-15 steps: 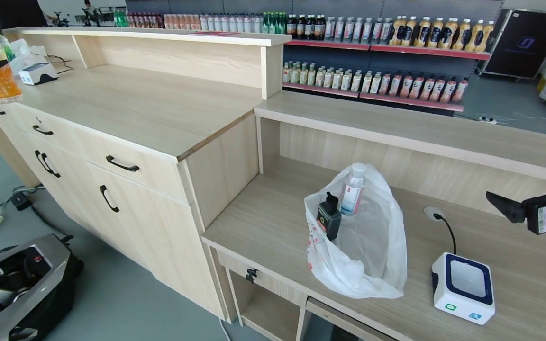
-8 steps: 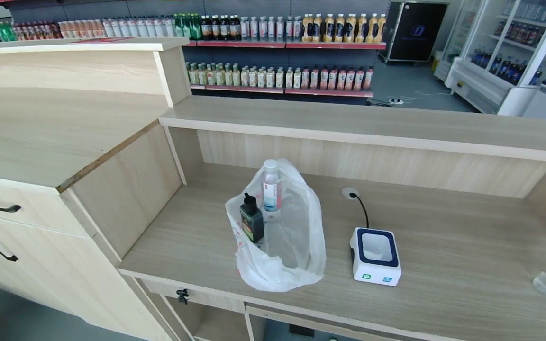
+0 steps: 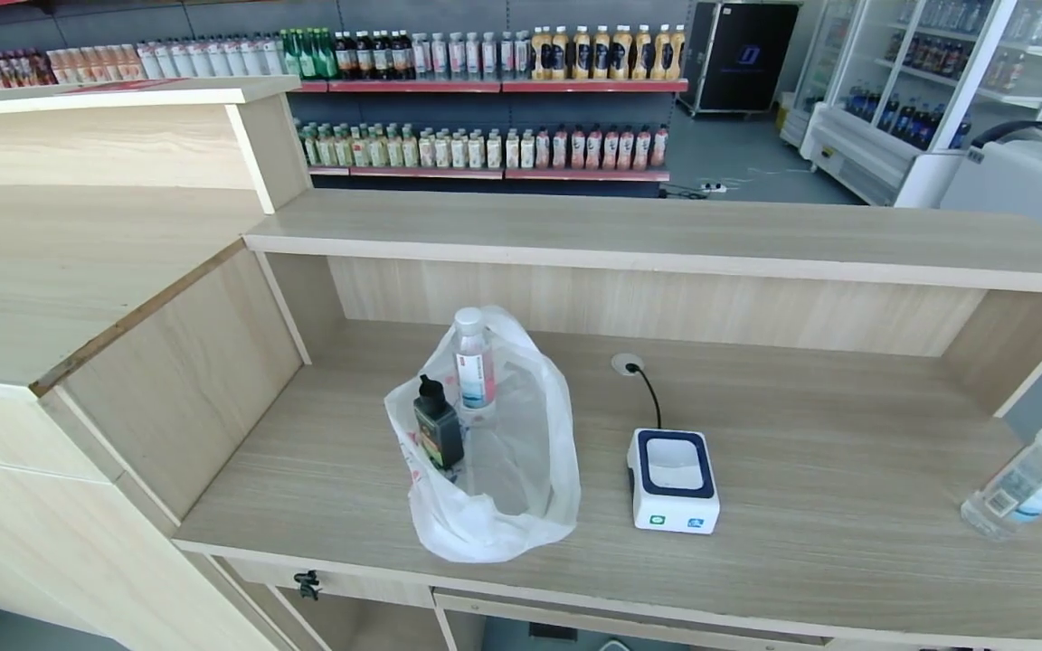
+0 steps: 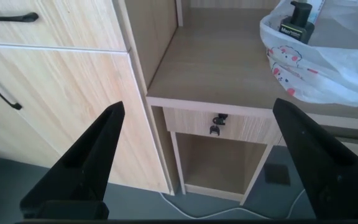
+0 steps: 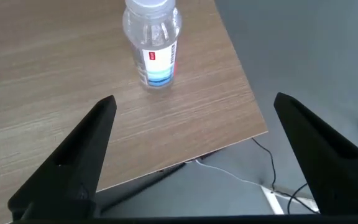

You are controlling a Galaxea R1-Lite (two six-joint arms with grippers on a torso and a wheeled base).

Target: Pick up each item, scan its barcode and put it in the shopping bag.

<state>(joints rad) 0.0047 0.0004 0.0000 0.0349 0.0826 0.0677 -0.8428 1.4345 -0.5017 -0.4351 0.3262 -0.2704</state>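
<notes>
Black fingers [image 4: 86, 163] of the left gripper [image 4: 197, 106] are standing spread wide with nothing between them. They are hanging off the front of the counter [image 4: 210, 59], facing a drawer front whose small lock [image 4: 216, 123] is carrying a key, with an open compartment under it. A pale wood cabinet [image 4: 55, 93] with dark handles is standing just beside that.

On the other arm, the fingers [image 5: 73, 163] of the right gripper [image 5: 194, 99] are likewise gaping and holding nothing. They are hovering above the right end of the counter [image 5: 55, 93], close to its corner. A clear bottle [image 5: 152, 43] with a white cap is standing there near the edge, apart from both fingers.

In the head view that clear bottle [image 3: 1023, 479] is sitting well apart from the white scanner [image 3: 673, 479], whose black cable [image 3: 648, 398] is running back to a hole in the counter [image 3: 801, 434]. Just beside the scanner, on its left, the shopping bag [image 3: 494, 470] is slumping open. A black bottle [image 3: 437, 425] and a capped bottle [image 3: 474, 366] are standing upright inside it. Behind the counter, shelves [image 3: 485, 149] are carrying rows of drinks.
</notes>
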